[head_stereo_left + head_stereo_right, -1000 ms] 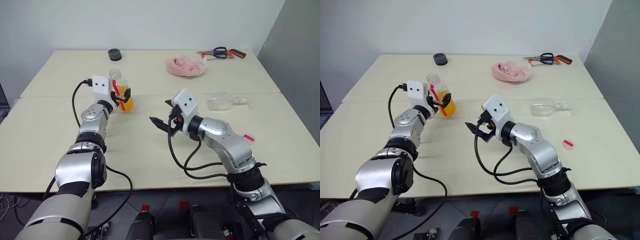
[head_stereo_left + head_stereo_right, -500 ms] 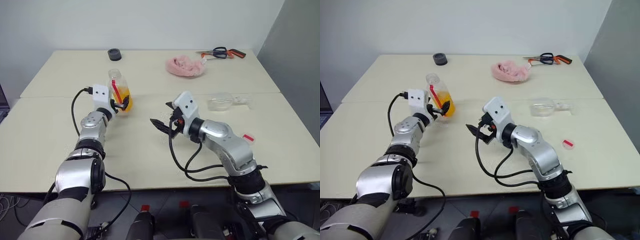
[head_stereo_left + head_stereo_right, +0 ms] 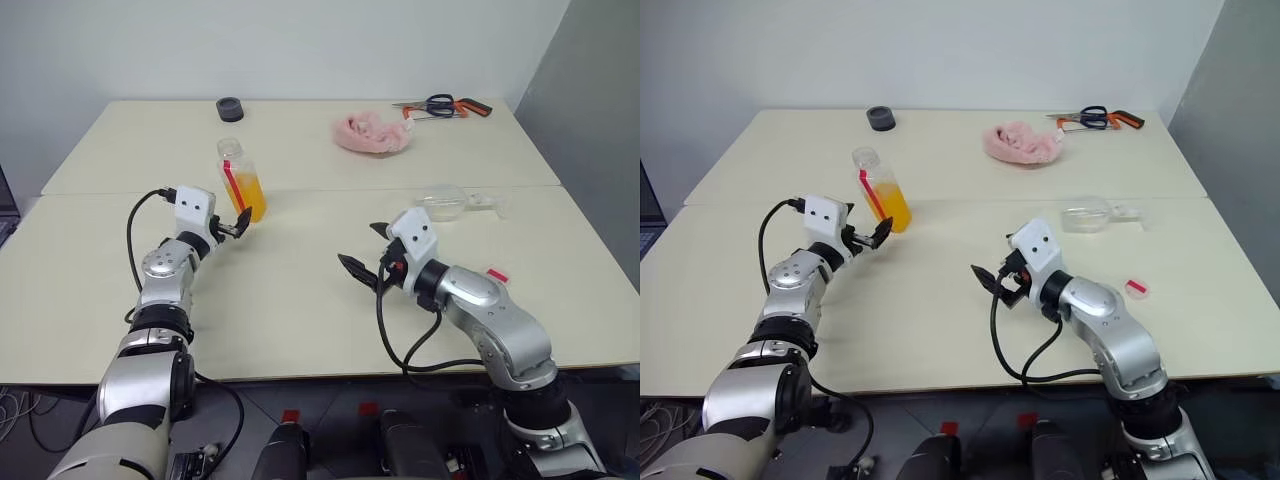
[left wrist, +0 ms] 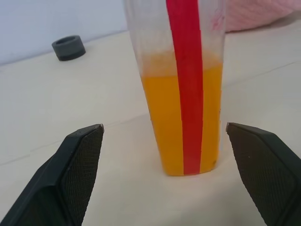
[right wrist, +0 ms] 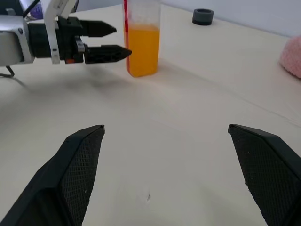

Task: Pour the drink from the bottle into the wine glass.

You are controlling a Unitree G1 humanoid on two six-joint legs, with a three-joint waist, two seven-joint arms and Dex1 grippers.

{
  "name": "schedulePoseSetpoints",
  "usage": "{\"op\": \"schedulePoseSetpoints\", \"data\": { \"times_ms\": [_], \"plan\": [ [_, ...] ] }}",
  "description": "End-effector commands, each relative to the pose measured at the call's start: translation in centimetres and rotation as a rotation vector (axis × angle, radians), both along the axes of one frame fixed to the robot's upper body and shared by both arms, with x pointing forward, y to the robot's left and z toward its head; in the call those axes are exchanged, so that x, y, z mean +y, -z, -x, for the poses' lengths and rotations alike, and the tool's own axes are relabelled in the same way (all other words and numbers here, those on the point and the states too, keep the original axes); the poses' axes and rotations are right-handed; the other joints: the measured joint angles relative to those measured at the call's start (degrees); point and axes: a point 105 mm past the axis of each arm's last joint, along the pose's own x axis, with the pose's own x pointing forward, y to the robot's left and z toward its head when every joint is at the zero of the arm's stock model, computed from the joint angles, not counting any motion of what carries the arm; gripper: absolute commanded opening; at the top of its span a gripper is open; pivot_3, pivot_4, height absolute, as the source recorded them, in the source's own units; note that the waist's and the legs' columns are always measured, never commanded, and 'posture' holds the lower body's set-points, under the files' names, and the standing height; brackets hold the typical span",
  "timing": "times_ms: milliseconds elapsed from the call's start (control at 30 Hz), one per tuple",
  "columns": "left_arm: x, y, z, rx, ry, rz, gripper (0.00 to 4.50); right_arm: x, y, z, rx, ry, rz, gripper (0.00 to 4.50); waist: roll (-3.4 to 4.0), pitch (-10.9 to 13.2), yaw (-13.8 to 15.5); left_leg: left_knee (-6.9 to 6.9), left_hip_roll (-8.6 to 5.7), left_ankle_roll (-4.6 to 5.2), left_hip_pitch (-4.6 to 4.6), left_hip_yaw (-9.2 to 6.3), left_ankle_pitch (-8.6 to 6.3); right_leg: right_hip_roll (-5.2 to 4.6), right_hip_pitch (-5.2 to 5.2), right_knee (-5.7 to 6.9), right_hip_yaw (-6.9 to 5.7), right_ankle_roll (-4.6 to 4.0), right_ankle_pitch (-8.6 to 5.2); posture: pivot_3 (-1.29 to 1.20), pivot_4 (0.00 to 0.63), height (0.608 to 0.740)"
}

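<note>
The bottle stands upright on the table with the orange drink filling its lower half and a red strip down its side. My left gripper is open just in front of it, its fingers apart on either side and not touching. My right gripper is open and empty over the table's middle, pointing toward the bottle. The wine glass lies on its side behind the right arm.
A small red-and-white piece lies right of the right arm. At the back of the table are a pink cloth, scissors and a black ring.
The left gripper has drawn back a little from the bottle; the bottle still stands on the table. The right gripper moved right and toward the near edge.
</note>
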Motion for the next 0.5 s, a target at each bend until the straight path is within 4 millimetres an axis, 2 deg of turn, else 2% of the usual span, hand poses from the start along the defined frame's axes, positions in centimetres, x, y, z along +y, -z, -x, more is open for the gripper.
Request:
{"op": "schedulePoseSetpoints", "data": {
  "times_ms": [33, 200, 367, 500],
  "plan": [
    [-0.6, -1.4, 0.9, -0.032, 0.096, -0.042, 4.46, -2.4, -1.4, 0.4, -0.102, 0.067, 0.031, 4.5, 0.0, 0.0, 0.1, -0.01, 0.0, 0.0, 0.0, 0.01, 0.0, 0.0, 0.0, -0.01, 0.01, 0.0, 0.0, 0.0, 0.15, 0.74],
    [-2.9, -1.3, 2.9, 0.014, 0.275, -0.017, 4.46, -5.7, -0.7, 0.2, -0.206, 0.197, 0.196, 4.5, 0.0, 0.0, 0.2, -0.01, 0.02, 0.0, 0.01, 0.03, 0.0, 0.01, 0.0, -0.01, 0.02, 0.0, 0.0, 0.0, 0.15, 0.74],
    [-6.4, -1.7, 5.5, 0.082, 0.53, -0.051, 4.46, -8.6, 0.7, 0.6, -0.267, 0.274, 0.381, 4.5, 0.0, 0.0, 0.4, 0.0, 0.03, 0.0, 0.01, 0.06, 0.0, 0.02, 0.03, -0.02, 0.04, 0.0, 0.0, 0.0, 0.15, 0.74],
    [-8.8, -2.6, 6.4, 0.099, 0.661, -0.07, 4.46, -12.4, 0.7, -1.1, -0.369, 0.429, 0.594, 4.5, 0.0, 0.0, 0.6, 0.01, 0.04, 0.0, 0.05, 0.09, 0.0, 0.03, 0.06, -0.02, 0.05, 0.01, -0.01, 0.0, 0.15, 0.74]
  ]
}}
